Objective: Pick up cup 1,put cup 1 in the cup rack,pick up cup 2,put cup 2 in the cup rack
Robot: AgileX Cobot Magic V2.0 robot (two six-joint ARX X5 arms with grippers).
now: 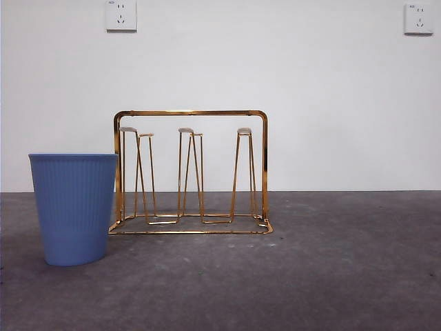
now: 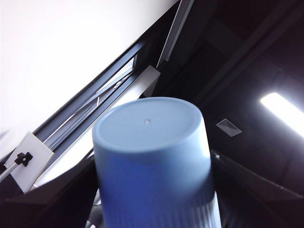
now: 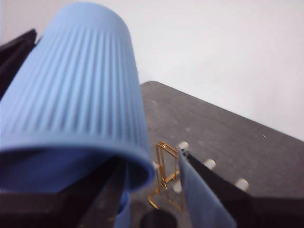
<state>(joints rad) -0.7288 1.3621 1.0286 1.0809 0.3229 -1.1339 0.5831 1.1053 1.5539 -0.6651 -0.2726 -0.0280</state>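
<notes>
Right now the cup rack stands empty on the grey table, a blue ribbed cup upright just beside its end. Overhead, the left pincer grips a blue cup, and the right pincer is letting go of the same cup.

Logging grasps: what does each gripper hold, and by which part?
Left gripper: a blue cup, by its ribbed wall near the closed end. Right gripper: letting go of the same blue cup, at its rim.

cup: lower left of frame, on surface | cup rack: centre, just right of and behind cup
</notes>
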